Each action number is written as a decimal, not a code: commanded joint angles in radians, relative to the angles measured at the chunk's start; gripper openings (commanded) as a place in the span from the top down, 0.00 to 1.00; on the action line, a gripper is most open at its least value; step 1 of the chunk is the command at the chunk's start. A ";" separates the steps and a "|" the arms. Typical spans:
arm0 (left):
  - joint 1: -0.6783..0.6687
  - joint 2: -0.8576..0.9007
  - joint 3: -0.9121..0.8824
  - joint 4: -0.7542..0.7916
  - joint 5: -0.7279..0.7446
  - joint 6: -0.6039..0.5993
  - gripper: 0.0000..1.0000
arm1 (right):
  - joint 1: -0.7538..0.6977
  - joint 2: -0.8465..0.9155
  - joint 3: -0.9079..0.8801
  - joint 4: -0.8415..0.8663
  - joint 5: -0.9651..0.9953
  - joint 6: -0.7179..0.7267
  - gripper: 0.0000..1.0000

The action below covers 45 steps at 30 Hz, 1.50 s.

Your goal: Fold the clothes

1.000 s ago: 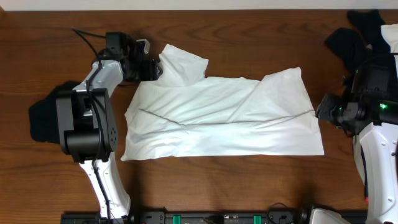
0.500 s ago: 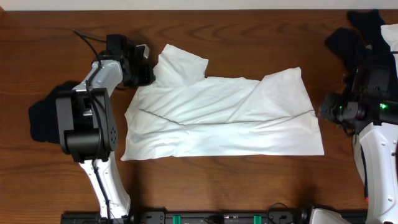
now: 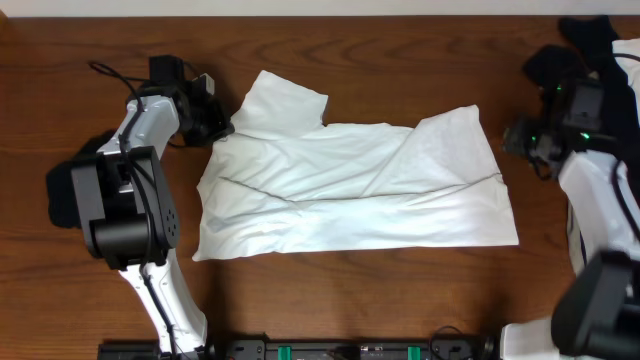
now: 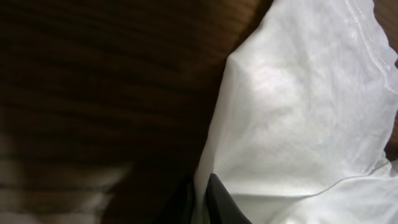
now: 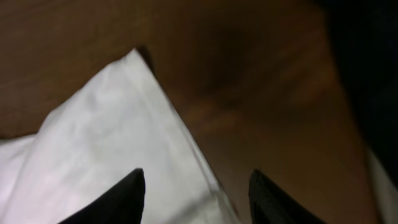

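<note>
The work surface is a dark brown wood-grain table (image 3: 400, 60). A pale strip (image 3: 300, 8) runs along its far edge, and nothing of the room beyond it shows.

The white T-shirt (image 3: 350, 190) lies spread flat at the middle of the table, with long creases across it and one sleeve (image 3: 285, 100) pointing toward the far edge.

The left gripper (image 3: 222, 128) is at the T-shirt's left far corner, beside that sleeve. In the left wrist view its fingers are clenched on a fold of the white fabric.

The right gripper (image 3: 508, 140) is in the air, off to the right of the T-shirt's right far corner. Its jaws are released, with the fabric edge lying well below the spread fingers (image 5: 118, 199).

Dark garments (image 3: 560, 65) are heaped beyond the T-shirt's right side, apart from it.
</note>
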 commanded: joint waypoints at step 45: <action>-0.001 -0.023 -0.005 -0.075 -0.014 -0.016 0.90 | 0.082 0.521 0.005 0.701 -0.190 0.111 0.55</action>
